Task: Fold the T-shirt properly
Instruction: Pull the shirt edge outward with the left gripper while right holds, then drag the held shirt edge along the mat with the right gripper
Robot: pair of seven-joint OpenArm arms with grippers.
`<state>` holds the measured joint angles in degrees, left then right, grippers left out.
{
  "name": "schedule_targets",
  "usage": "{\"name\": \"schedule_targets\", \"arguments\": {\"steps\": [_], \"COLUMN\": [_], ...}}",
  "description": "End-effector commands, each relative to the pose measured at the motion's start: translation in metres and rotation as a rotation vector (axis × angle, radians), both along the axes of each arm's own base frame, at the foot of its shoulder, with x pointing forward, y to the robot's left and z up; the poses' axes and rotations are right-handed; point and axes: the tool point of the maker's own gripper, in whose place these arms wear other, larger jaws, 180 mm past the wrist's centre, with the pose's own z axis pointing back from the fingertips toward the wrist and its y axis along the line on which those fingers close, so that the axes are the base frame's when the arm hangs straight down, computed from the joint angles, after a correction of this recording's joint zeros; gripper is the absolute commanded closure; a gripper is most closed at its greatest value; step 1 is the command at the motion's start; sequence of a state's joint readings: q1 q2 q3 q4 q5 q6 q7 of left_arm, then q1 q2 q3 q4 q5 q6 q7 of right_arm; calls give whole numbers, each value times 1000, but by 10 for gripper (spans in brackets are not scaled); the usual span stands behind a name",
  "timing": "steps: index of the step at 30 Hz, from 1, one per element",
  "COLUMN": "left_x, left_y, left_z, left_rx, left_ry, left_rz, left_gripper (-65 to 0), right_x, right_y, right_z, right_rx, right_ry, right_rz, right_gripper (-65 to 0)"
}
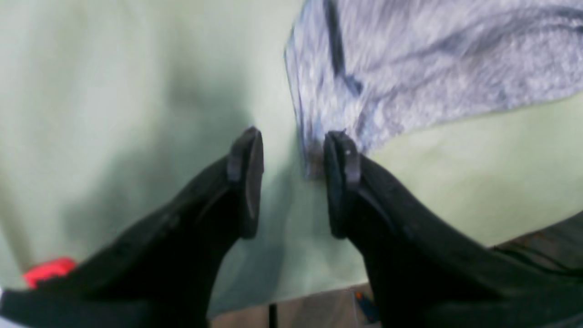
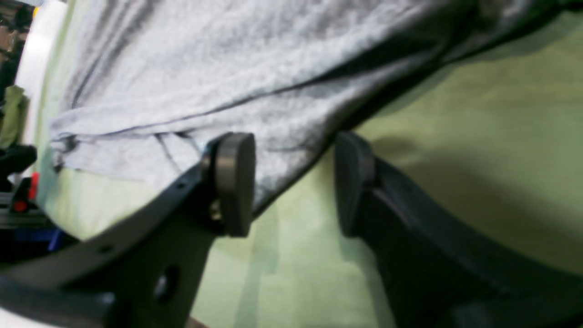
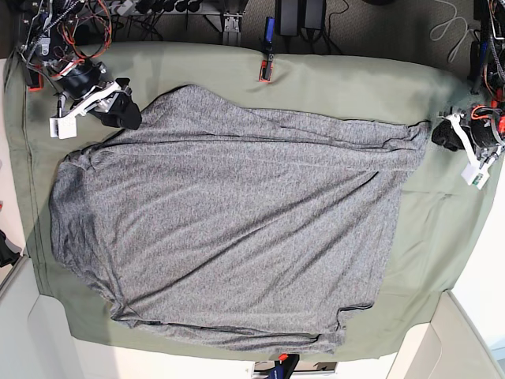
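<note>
Your biggest risk from here is treating this T-shirt (image 3: 229, 221) as ready to fold: it lies spread across the olive-green cloth sheet (image 3: 442, 260) but skewed, with ridges running along its far edge and its near hem uneven, so any fold made now would likely lock those wrinkles in. A second risk is a bad pinch. The knit is thin and sits flat on the sheet, so a low grab could gather the green cloth along with the shirt and drag both. A third is pulling unevenly: your two arms are well apart at opposite ends, and if one tugs before the other, the shirt will probably twist further. Your left gripper (image 1: 291, 182) hangs over the sheet with its jaws spread and nothing between them; the tapered corner of the shirt lies just beside one fingertip (image 1: 339, 182), touching or nearly so, though blur keeps you from being sure. Your right gripper (image 2: 296, 182) is likewise spread and empty, with the shirt's edge passing beneath or just behind one pad (image 2: 234, 182) and bare green cloth showing in the gap. In the base view that arm sits at the far corner by the shirt's edge, the other at the opposite tip.
</note>
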<state>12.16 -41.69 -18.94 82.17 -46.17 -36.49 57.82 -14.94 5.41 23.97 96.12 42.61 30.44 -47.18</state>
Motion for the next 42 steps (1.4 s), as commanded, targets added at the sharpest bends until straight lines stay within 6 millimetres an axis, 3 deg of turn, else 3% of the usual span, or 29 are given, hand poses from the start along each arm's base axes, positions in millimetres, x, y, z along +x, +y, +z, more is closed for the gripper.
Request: {"name": "schedule_targets", "arguments": {"steps": [1, 8, 16, 27, 29, 32, 42], "left_x": [5, -1, 6, 7, 7, 7, 11], "left_y": [8, 2, -25, -26, -26, -25, -1], "left_z": [7, -10, -5, -4, -4, -4, 17], "left_rx": [0, -116, -256, -264, -264, -263, -198], "left_ry": [-23, -28, -54, -61, -61, -61, -68], "left_rz": [10, 55, 58, 60, 60, 60, 40], "left_gripper": [-254, -254, -254, -232, -144, -44, -38], "right_x": [6, 6, 7, 5, 6, 7, 22], "right_y": [-3, -4, 3, 25, 26, 26, 19], "right_z": [10, 8, 8, 2, 3, 3, 25], "right_rx": [1, -14, -5, 3, 9, 8, 88], "right_ry": [-41, -40, -45, -32, -37, -40, -115], "right_rz": [-7, -9, 7, 35, 31, 30, -17], "right_gripper": [-287, -287, -287, -286, -230, 0, 0]}}
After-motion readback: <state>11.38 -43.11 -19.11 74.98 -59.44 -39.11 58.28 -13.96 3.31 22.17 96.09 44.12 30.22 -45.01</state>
